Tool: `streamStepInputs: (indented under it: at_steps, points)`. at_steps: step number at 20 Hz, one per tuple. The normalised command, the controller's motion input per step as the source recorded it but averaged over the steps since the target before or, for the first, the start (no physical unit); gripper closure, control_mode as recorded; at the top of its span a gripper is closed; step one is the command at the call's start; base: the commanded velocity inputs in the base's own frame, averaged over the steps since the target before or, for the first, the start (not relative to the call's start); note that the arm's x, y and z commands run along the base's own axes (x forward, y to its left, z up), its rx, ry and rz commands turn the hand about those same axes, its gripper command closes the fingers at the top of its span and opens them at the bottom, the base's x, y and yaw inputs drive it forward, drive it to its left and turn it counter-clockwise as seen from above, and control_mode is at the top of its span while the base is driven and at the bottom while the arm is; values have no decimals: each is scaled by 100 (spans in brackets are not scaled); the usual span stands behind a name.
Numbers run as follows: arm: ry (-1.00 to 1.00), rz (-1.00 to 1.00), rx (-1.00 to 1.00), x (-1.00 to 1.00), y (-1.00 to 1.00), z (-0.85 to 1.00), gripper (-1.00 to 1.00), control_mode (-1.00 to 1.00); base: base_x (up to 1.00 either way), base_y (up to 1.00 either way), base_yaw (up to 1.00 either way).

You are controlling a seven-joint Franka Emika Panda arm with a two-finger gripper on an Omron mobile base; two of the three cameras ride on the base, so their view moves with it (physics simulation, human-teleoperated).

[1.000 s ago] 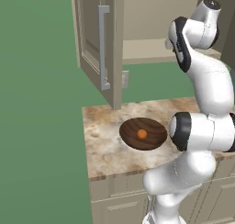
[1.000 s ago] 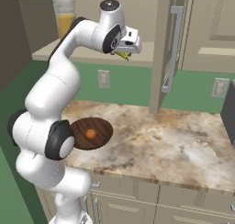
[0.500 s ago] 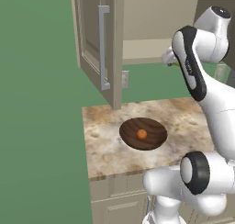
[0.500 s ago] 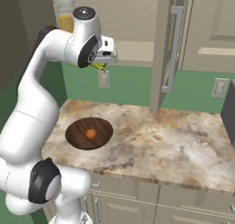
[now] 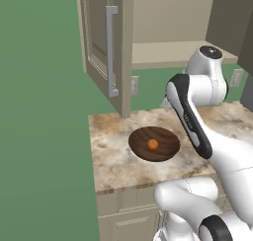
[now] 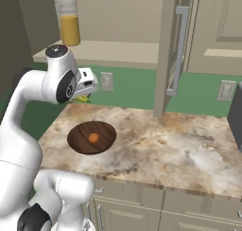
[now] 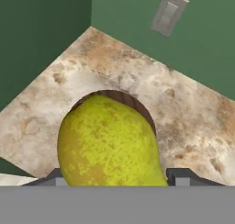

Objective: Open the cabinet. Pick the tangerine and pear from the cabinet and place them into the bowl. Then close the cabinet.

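My gripper (image 7: 117, 179) is shut on the yellow-green pear (image 7: 108, 142), which bulges between the two fingers. Just under the pear shows the rim of the dark wooden bowl (image 7: 133, 101). From the right base view the gripper (image 6: 85, 96) hangs above the counter, a little beyond the bowl (image 6: 78, 135), with the pear (image 6: 83, 99) showing under the hand. The tangerine (image 6: 93, 138) lies in the middle of the bowl (image 5: 141, 136), also seen as an orange ball (image 5: 152, 144). The cabinet (image 5: 163, 52) stands with its door (image 5: 106, 47) swung wide open.
A glass of orange juice (image 6: 69, 22) stands on the cabinet shelf. The open door (image 6: 172, 50) juts out over the marbled counter (image 6: 165, 145). Wall outlets (image 6: 107, 81) (image 6: 227, 90) sit on the green wall. A dark appliance (image 6: 236, 116) is at the right edge.
The arm has swung down and away from the cabinet shelf with the pear, and the hand now hangs low over the counter by the bowl. The tangerine and bowl stay put.
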Motion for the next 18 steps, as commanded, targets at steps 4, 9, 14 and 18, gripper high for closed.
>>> streamStepInputs:
  at_steps: [4,9,14,18]
  points:
    - [9,10,-13,4,4,-100,100,-100,0,0,0]
    - [8,9,-4,31,0,-85,100,-100,0,0,0]
    - [1,10,0,54,-1,-58,100,-100,0,0,0]
    - [-2,4,0,78,-5,-44,100,-100,0,0,0]
